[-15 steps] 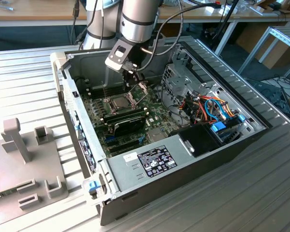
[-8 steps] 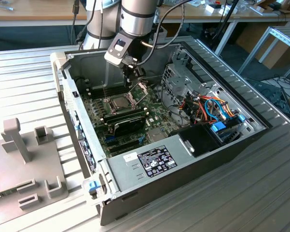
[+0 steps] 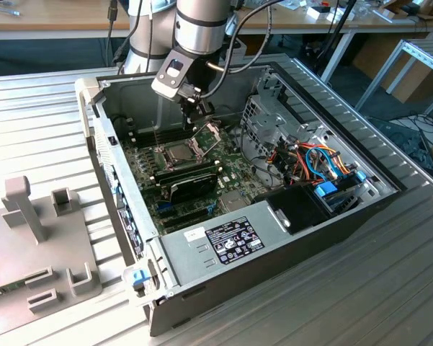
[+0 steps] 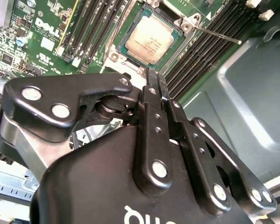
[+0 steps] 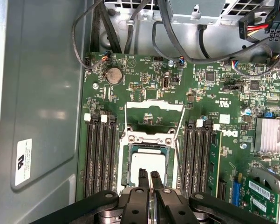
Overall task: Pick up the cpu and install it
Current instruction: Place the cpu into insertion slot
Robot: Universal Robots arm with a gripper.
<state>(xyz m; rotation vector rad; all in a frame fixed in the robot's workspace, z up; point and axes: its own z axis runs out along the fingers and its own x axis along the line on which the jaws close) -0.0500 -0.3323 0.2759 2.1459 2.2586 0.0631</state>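
the cpu (image 4: pixel 149 39) has a pale metal top, matt with a soft sheen. the board (image 5: pixel 144 88) is glossy green laminate with black plastic slots (image 5: pixel 99 158). the gripper (image 4: pixel 154 77) is smooth, semi-gloss black (its bright metal rivets (image 4: pixel 159 169) catch the light). the case (image 5: pixel 42 93) is dull grey sheet metal with a white paper label (image 5: pixel 22 161). the table (image 3: pixel 389 288) is ribbed satin metal.

downward-pointing gripper (image 5: pixel 148 175), fingers (image 5: pixel 141 181) seemingly closed

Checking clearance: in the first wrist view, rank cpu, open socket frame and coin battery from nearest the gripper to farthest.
1. cpu, directly at the gripper.
2. open socket frame, just past the cpu.
3. coin battery, beyond the frame, near the cables.
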